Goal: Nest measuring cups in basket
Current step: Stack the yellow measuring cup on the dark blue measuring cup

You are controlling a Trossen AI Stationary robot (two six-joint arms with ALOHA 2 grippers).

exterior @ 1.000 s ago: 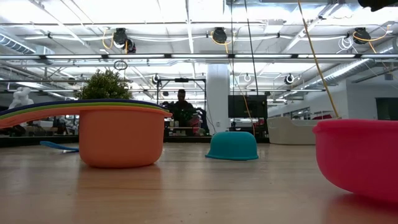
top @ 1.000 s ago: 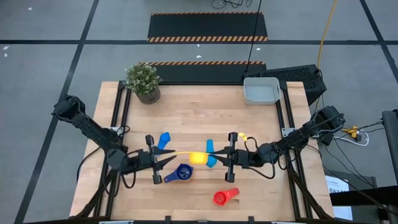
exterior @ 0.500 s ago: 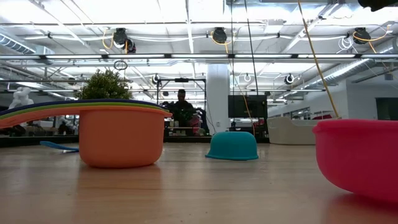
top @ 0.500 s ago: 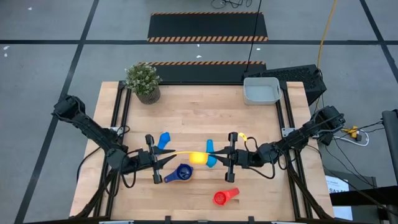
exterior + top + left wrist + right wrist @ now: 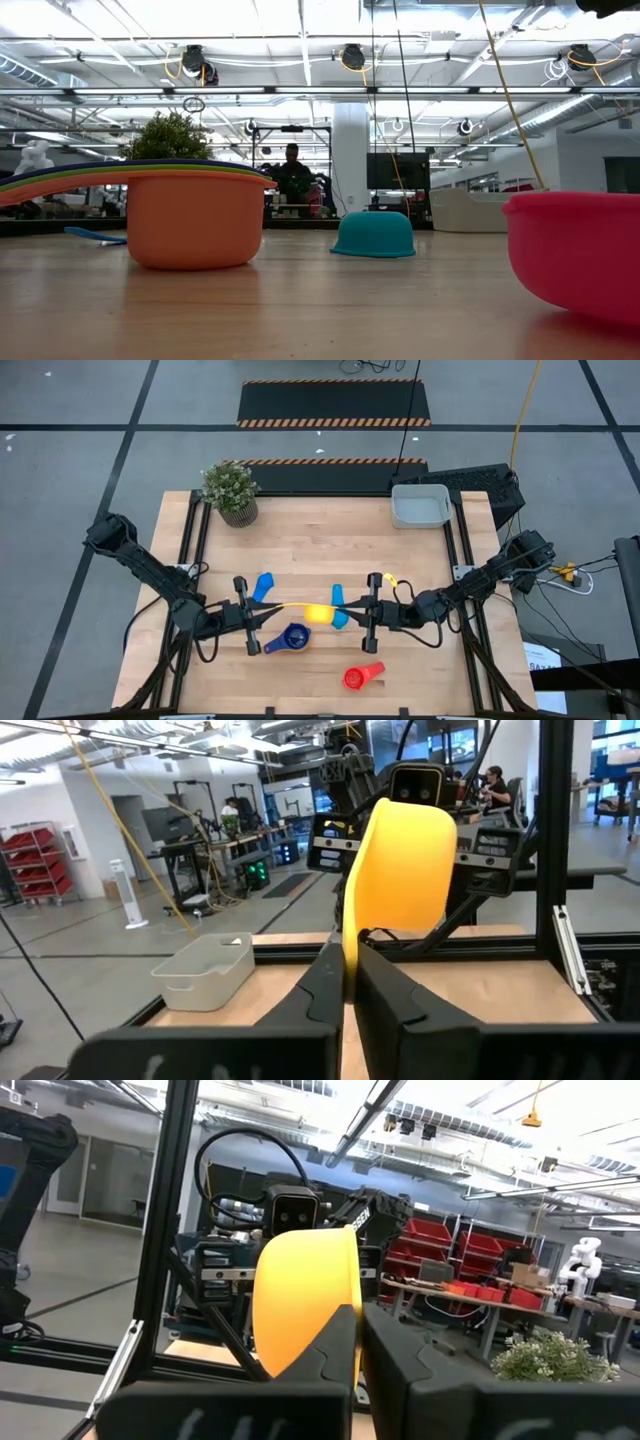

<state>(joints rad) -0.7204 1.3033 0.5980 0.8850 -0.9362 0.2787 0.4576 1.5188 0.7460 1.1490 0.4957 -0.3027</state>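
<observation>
yellow cup (image 5: 318,613), both hands (image 5: 268,618) (image 5: 352,614) pinching it

- Yellow measuring cup (image 5: 318,613): held above mid-table, bowl on its side, long thin handle running toward the left arm.
- Dark blue measuring cup (image 5: 293,638): upright on the table, just in front of the yellow cup, handle pointing left.
- Red measuring cup (image 5: 355,679): upright near the front edge, handle angled to the right.
- Two light blue measuring cups (image 5: 264,586), (image 5: 340,607): flanking the yellow cup.
- Orange measuring cup (image 5: 192,220): upright, green and dark rims nested above it.
- Basket (image 5: 420,506): light-grey, rectangular, at the far right corner, well apart from the cups.
</observation>
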